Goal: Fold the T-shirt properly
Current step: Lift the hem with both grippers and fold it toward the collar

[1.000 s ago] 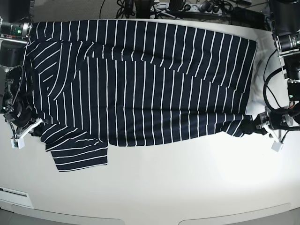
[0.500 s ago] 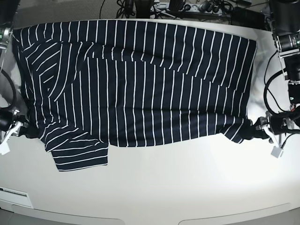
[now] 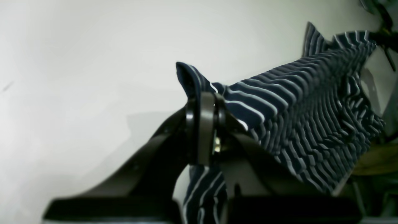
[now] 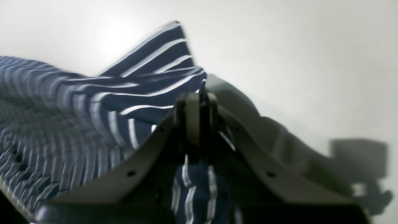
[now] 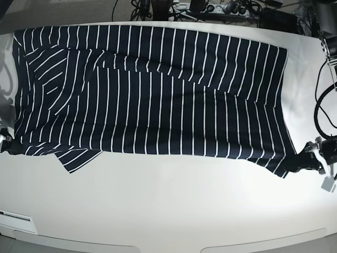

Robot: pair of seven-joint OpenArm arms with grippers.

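Observation:
The T-shirt (image 5: 152, 89), dark navy with thin white stripes, lies spread wide across the white table (image 5: 174, 205), one sleeve (image 5: 79, 159) poking out at the front left. My left gripper (image 5: 296, 162) is at the front right, shut on the shirt's corner; in its wrist view the fingers (image 3: 202, 124) pinch a fold of striped T-shirt (image 3: 298, 118). At the far left edge my right gripper (image 5: 7, 143) is shut on the opposite corner. Its wrist view shows the fingers (image 4: 196, 124) clamped on bunched T-shirt (image 4: 102, 102).
Cables and a power strip (image 5: 210, 8) lie behind the table's far edge. Cabling (image 5: 322, 105) hangs beside the arm on the right. A white tag (image 5: 327, 185) dangles by the left gripper. A label (image 5: 18, 216) sits at the table's front left corner.
Both grippers have moved upward, pulling the shirt's near edge taut. The cloth is now stretched wider and flatter, and the sleeve flap has been drawn partly under.

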